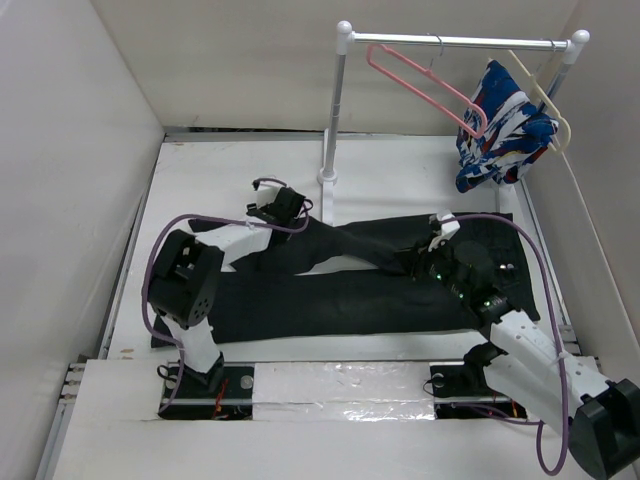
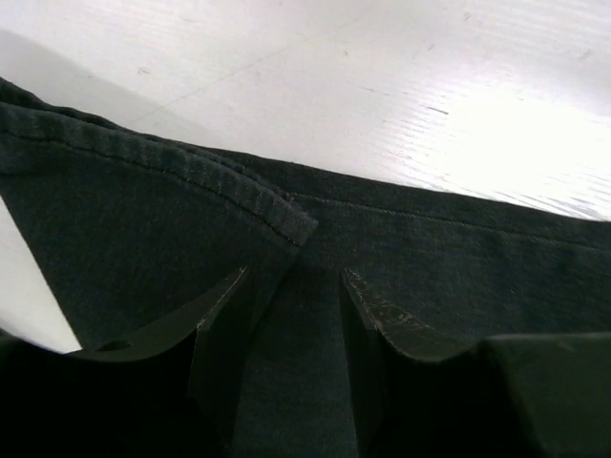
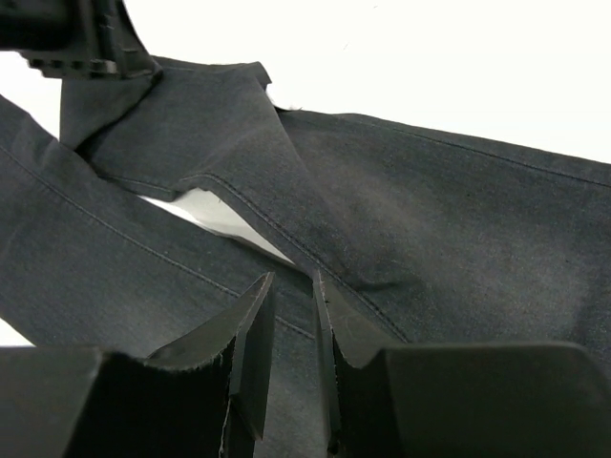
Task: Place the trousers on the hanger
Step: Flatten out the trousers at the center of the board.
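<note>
The black trousers point(image 1: 350, 300) lie spread on the white table point(image 1: 220, 180), waist to the right and legs to the left, the far leg crossing over. My left gripper point(image 1: 296, 214) is at the far leg's end, part open at the fabric by the hem point(image 2: 191, 181); cloth fills the gap between its fingers point(image 2: 224, 315). My right gripper point(image 1: 413, 258) is at the crotch, its jaws nearly together on the cloth point(image 3: 430, 219) beside a seam. The pink hanger point(image 1: 420, 85) hangs on the rail at the back, apart from both grippers.
A white clothes rack point(image 1: 335, 110) stands at the back of the table. A cream hanger point(image 1: 545, 95) with a blue, white and red garment point(image 1: 500, 125) hangs at its right end. White walls close in the left, back and right. The left gripper point(image 3: 86, 38) shows in the right wrist view.
</note>
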